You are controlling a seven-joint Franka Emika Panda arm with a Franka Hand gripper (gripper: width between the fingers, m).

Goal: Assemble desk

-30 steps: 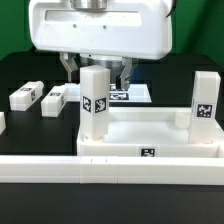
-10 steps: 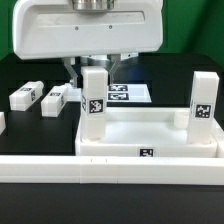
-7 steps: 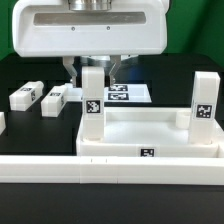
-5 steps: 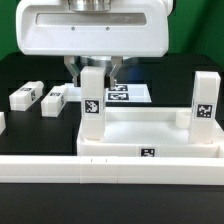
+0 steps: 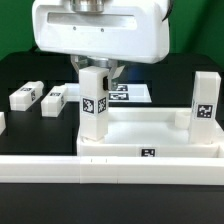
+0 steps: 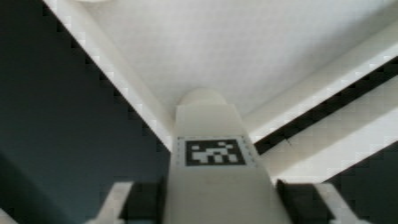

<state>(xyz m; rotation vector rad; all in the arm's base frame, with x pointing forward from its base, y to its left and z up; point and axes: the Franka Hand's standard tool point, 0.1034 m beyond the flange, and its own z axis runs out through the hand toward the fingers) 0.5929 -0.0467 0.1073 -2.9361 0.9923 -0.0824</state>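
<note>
Black counter (image 5: 30, 70) filled the exterior view, with a long low white rail (image 5: 40, 172) running along its near edge. Just behind the rail sat the desk top (image 5: 150, 128), a white tray with a raised rim and a small black-and-white tag (image 5: 148, 152) on its front wall. A first leg (image 5: 95, 105) stood upright at the tray's corner toward the exterior view's left, and a second leg (image 5: 203, 100) stood upright at the corner toward the exterior view's right; each showed a tag on its face. Toward the counter's edge on the exterior view's left, a loose leg (image 5: 22, 96) lay flat and, just beside it, another loose leg (image 5: 53, 99) lay flat too, both well apart from the tray. Nearer the far edge, the marker board (image 5: 128, 93) lay flat, partly hidden behind the first leg. The gripper (image 5: 95, 72) hung directly over the first leg, its fingers (image 5: 78, 66) reaching down on either side of the leg's top. In the wrist view, the first leg (image 6: 210, 120) rose toward the camera with its tag (image 6: 217, 151) facing up the frame, and the pale fingers (image 6: 121, 205) flanked it on both sides. Beyond it spread the white floor and rim of the desk top (image 6: 196, 50), with dark counter (image 6: 54, 120) alongside. The jaws pressed on the leg rather than merely straddling it.
</note>
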